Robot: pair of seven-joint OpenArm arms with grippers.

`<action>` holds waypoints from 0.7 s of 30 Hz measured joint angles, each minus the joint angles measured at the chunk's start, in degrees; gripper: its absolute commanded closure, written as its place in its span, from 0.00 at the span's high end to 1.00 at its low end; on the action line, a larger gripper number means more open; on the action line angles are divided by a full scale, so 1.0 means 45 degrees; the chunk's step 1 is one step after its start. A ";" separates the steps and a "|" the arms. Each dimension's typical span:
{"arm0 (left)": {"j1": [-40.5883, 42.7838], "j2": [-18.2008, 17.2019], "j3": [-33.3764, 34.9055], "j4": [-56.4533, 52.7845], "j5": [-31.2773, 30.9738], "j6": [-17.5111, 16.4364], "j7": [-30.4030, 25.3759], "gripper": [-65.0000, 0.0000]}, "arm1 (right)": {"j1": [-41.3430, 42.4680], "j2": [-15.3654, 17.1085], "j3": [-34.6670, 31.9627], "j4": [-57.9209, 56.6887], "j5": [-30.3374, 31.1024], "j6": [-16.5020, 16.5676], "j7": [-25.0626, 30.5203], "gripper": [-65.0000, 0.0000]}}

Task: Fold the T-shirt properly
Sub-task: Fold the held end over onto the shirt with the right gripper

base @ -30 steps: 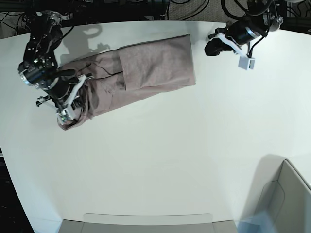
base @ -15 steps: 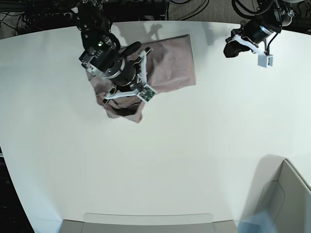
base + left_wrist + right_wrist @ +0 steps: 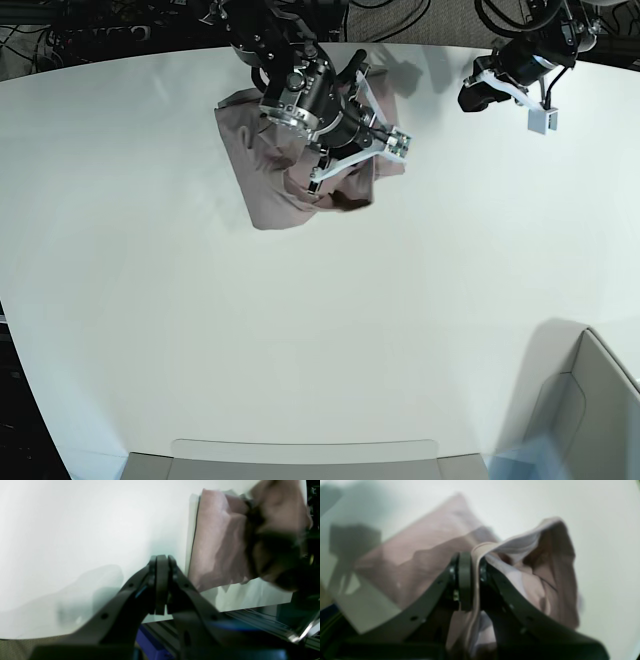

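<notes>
The pink-mauve T-shirt (image 3: 262, 195) lies partly folded at the back of the white table (image 3: 300, 340). My right gripper (image 3: 335, 188) is above it, shut on a fold of its cloth. In the right wrist view the fingers (image 3: 470, 562) pinch a lifted edge of the T-shirt (image 3: 545, 562), and part of the rest lies flat behind (image 3: 420, 552). My left gripper (image 3: 476, 97) is shut and empty, off to the right of the shirt. In the left wrist view it (image 3: 162, 561) hangs over bare table, with the T-shirt (image 3: 215, 545) to its right. The white mark is hidden.
A grey box (image 3: 590, 400) stands at the front right corner. A flat grey tray (image 3: 300, 455) lies along the front edge. Cables and frame rails run behind the table's back edge (image 3: 420, 45).
My right gripper has swept from the far left of the table to the right, carrying the shirt's left end over the rest. My left gripper has moved a little to the right.
</notes>
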 measured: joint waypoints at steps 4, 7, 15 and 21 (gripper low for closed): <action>-0.0005 -0.0005 0.0005 0.0000 0.0000 0.0000 0.0000 0.00 | 0.0049 0.0029 -0.0933 -0.0107 -0.0102 0.0005 0.0024 0.30; -0.0010 -0.0005 0.0000 -0.0136 -0.0010 -0.0005 -0.0024 0.00 | 0.0141 0.0024 -0.1783 -0.0092 0.0189 0.0000 0.0432 0.43; -0.0034 0.0000 0.0000 -0.1180 0.0010 0.0000 -0.0151 0.00 | 0.0141 0.0010 -0.0287 0.1632 0.0369 0.0015 0.1219 0.46; -0.0053 -0.0005 0.0005 -0.1190 -0.0005 -0.0005 -0.0175 0.00 | 0.0063 0.1103 0.1987 0.2477 0.0092 0.0015 0.1112 0.46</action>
